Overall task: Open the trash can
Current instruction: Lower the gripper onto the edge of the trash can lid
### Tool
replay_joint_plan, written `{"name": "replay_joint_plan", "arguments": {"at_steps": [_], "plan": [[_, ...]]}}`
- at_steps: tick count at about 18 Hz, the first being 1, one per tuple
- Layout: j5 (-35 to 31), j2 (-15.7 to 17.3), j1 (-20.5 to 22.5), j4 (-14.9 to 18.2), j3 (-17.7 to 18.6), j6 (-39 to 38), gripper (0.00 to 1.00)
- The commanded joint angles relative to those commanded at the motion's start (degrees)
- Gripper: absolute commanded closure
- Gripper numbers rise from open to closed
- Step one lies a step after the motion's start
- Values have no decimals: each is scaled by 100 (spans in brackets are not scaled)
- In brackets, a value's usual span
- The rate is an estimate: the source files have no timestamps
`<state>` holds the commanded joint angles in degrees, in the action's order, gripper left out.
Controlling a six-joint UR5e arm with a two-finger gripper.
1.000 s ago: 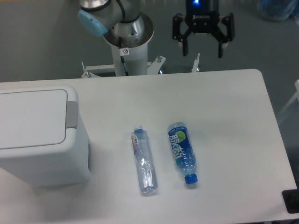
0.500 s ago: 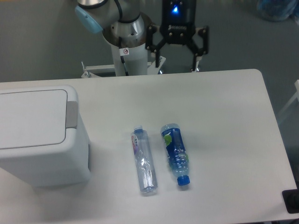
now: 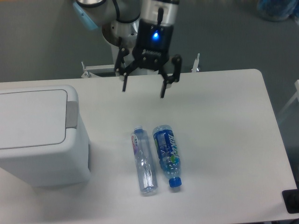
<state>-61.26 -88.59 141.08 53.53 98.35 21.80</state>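
The trash can [image 3: 39,135] is a big white boxy bin at the table's left edge. Its flat lid [image 3: 30,117] lies closed, with a grey push tab [image 3: 71,114] on its right side. My gripper [image 3: 144,90] hangs open above the table's far middle, fingers pointing down, well to the right of the tab and apart from the bin. Nothing is between the fingers.
Two bottles lie side by side at the table's middle: a clear bottle [image 3: 143,161] and a blue-labelled bottle [image 3: 167,154] with a blue cap. The arm's base post [image 3: 125,42] stands behind the table's far edge. A dark object [image 3: 291,201] sits at the front right corner.
The gripper has moved left and toward the near edge, from beyond the far edge to over the tabletop. The blue-labelled bottle has rolled left, now beside the clear bottle.
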Motion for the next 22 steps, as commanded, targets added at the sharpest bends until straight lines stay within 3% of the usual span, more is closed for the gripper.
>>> {"name": "replay_joint_plan", "arguments": {"at_steps": [4, 22], "plan": [[9, -185, -290, 0, -185, 0, 0], [-9, -317, -704, 0, 35, 0, 0]]}}
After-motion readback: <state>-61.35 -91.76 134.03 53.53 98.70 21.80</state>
